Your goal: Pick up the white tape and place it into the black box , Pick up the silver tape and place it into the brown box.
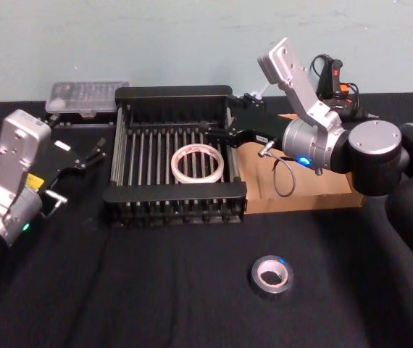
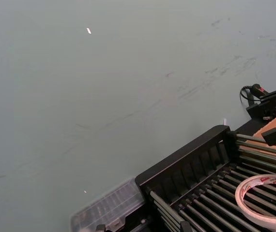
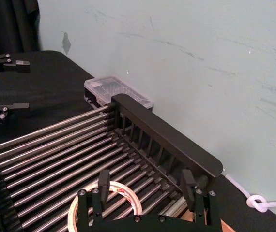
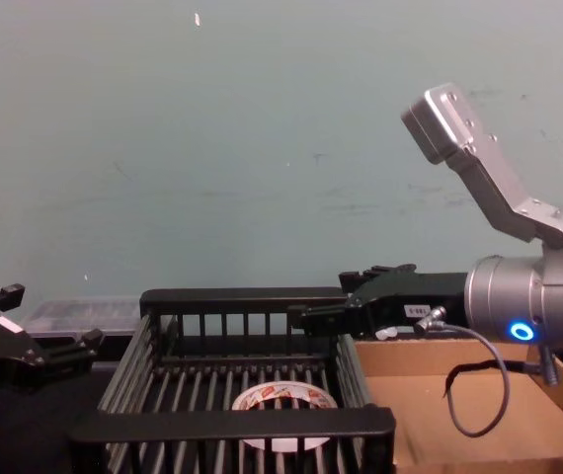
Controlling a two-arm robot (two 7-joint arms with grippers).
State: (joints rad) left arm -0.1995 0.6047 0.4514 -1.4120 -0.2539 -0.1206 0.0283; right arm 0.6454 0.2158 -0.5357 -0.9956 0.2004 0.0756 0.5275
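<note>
Head view: flat white tape (image 1: 198, 162) on slatted black box (image 1: 174, 205) bars, right gripper (image 1: 210, 130) fingers open, empty.

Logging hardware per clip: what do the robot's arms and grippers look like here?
Both arms are silver-grey metal with boxy wrist modules. The right arm has a blue ring light and a looping dark cable; the left arm has a green light. The right gripper and left gripper are black with slim fingers.

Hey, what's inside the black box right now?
The white tape lies flat on the barred floor of the black box, right of centre. The open right gripper hovers above it. In the chest view the near rim covers the tape's front edge.
</note>
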